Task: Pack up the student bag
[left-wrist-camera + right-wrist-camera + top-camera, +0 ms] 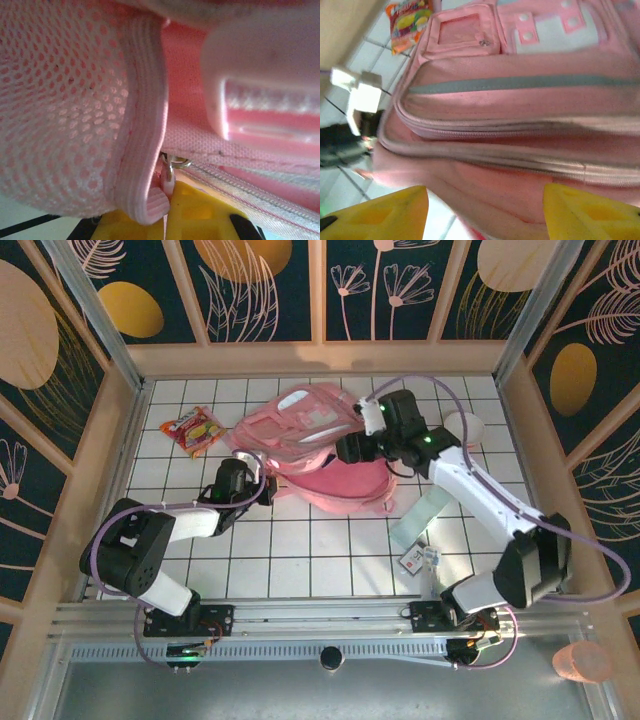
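The pink student bag (310, 425) lies on the tiled table, its front pockets facing up. My left gripper (262, 488) is at the bag's left edge. In the left wrist view its yellow fingers (200, 210) are shut on a small zipper pull (170, 175), beside a pink ribbed strap (145, 125) and mesh padding (60, 100). My right gripper (345, 450) hovers over the middle of the bag. Its yellow fingertips (590, 210) stand wide apart, open, just above the bag's zipped side (520, 100), with nothing gripped.
A red and yellow snack packet (193, 430) lies left of the bag, also in the right wrist view (407, 20). A clear flat sleeve (425, 512) and a small card (415, 558) lie at the right front. Wooden walls ring the table.
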`<state>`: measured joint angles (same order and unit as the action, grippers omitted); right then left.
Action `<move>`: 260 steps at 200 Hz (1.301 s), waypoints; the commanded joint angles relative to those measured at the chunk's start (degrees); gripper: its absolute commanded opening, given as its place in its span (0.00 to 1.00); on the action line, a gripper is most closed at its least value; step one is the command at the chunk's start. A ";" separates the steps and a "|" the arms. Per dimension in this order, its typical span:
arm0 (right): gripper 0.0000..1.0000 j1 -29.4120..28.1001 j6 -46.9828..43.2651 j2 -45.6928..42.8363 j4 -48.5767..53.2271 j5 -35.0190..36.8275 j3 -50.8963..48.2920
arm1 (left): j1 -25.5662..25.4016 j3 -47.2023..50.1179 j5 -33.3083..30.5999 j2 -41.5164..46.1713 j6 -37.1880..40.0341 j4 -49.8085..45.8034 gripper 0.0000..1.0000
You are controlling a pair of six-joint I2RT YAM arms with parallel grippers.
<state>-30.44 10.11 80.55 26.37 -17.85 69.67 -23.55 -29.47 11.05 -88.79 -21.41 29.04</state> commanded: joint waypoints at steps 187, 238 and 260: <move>0.62 -7.96 64.64 -5.69 -30.37 0.59 -32.32 | 0.07 1.32 11.63 -4.72 -3.31 5.33 0.00; 0.46 -9.36 65.72 0.95 -36.79 1.44 -30.53 | 0.05 0.89 13.12 -3.20 -1.36 2.64 0.00; 0.36 -9.73 66.30 2.31 -38.60 3.00 -30.30 | 0.01 0.51 11.94 -2.62 -1.44 1.79 0.00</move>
<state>-39.48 75.55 81.45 -7.55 -17.82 38.20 -23.51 -28.32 21.17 -93.14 -24.34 30.02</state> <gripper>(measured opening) 0.393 0.044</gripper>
